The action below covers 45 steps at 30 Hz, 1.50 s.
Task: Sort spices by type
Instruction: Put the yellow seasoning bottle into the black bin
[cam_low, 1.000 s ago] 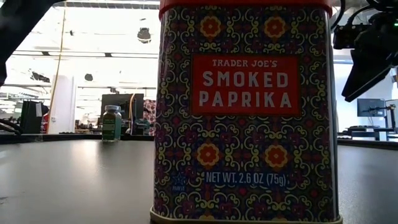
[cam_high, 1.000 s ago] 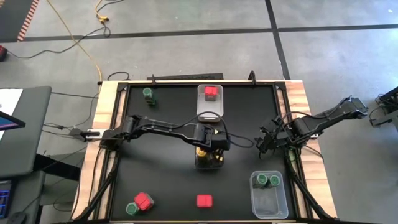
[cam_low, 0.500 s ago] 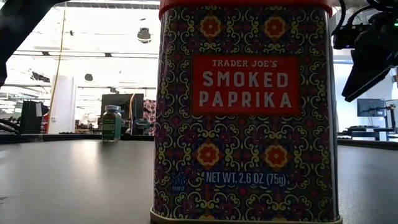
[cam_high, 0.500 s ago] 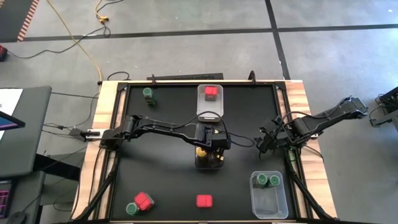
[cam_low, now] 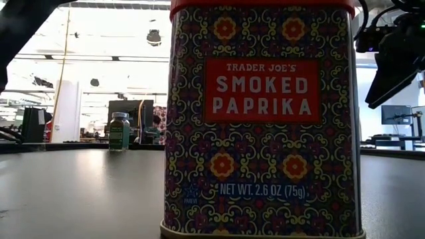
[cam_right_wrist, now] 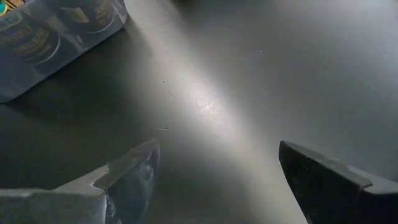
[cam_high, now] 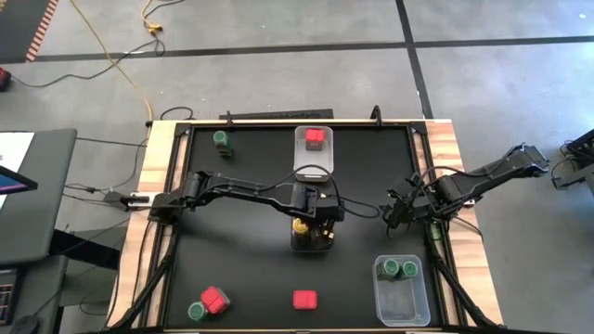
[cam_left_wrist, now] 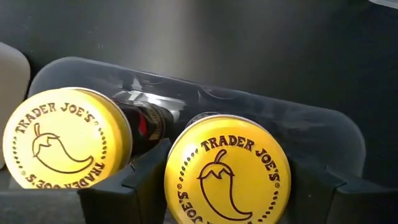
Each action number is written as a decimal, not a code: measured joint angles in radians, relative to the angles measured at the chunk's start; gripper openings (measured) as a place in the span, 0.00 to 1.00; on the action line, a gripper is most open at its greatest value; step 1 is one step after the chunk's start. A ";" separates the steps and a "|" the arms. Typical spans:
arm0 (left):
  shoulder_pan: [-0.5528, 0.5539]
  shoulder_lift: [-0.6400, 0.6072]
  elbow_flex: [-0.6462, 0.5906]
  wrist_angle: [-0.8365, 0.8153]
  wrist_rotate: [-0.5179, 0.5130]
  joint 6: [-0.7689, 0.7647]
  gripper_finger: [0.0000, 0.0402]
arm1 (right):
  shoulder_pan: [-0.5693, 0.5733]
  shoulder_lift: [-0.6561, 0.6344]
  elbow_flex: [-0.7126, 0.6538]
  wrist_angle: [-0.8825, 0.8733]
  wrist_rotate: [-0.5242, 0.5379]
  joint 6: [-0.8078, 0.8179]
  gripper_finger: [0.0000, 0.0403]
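Straddling a yellow-lidded jar (cam_left_wrist: 227, 172), the left tool (cam_left_wrist: 227, 186) fingers stand slightly apart.

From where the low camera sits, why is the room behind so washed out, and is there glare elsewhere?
Low view: the paprika tin fills the frame, the bright room behind it is overexposed. Right wrist view: a pale sheen of glare streaks the black table. Left wrist view: the bin wall reflects light.

Table top (cam_high: 241, 278): black mat, bare in wide stretches.
Table edges (cam_high: 160, 153): light wood planks on both sides.
Clear bins: one at the far middle (cam_high: 313, 165), one at the near right (cam_high: 401, 301), one mid-table (cam_left_wrist: 323, 134).
Yellow cable (cam_high: 116, 63): snakes over the grey floor.
Floor tape (cam_high: 278, 48): dark lines crossing.
Monitor (cam_low: 396, 113): far right in the room behind.
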 joint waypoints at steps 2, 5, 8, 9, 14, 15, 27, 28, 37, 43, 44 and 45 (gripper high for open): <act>-0.003 0.000 0.000 0.002 0.000 0.004 0.60 | 0.000 0.000 0.000 0.000 0.000 0.000 0.88; -0.005 0.000 0.000 0.002 0.001 0.002 0.60 | 0.000 0.000 0.000 0.000 0.000 0.000 0.88; -0.004 0.000 0.000 0.001 -0.001 -0.025 0.61 | 0.000 0.000 0.000 0.000 0.000 0.000 0.88; -0.004 0.000 0.000 0.001 -0.004 -0.040 0.61 | 0.000 0.000 0.000 0.000 0.000 0.000 0.88; -0.003 0.000 0.000 0.001 -0.014 -0.053 0.61 | 0.000 0.000 0.000 0.000 0.000 0.000 0.88; -0.004 0.000 0.000 0.001 -0.014 -0.053 0.61 | 0.000 0.000 0.000 0.000 0.000 0.000 0.88; -0.001 0.000 0.000 0.002 -0.044 -0.111 0.61 | 0.000 0.000 0.000 0.000 0.000 0.000 0.88; -0.001 0.000 0.000 0.005 -0.044 -0.112 0.61 | 0.000 0.000 0.000 0.000 0.000 0.000 0.88; -0.001 -0.002 -0.017 0.040 -0.043 -0.132 0.61 | 0.000 0.000 0.000 0.000 0.000 0.000 0.88; -0.001 -0.002 -0.070 0.044 -0.014 -0.178 0.61 | 0.000 0.000 0.000 0.000 0.000 0.000 0.88; -0.001 -0.002 -0.071 0.049 -0.009 -0.180 0.61 | 0.000 0.000 0.000 0.000 0.000 0.000 0.88; -0.001 -0.002 -0.073 0.052 -0.007 -0.180 0.61 | 0.000 0.000 0.000 0.000 0.000 0.000 0.88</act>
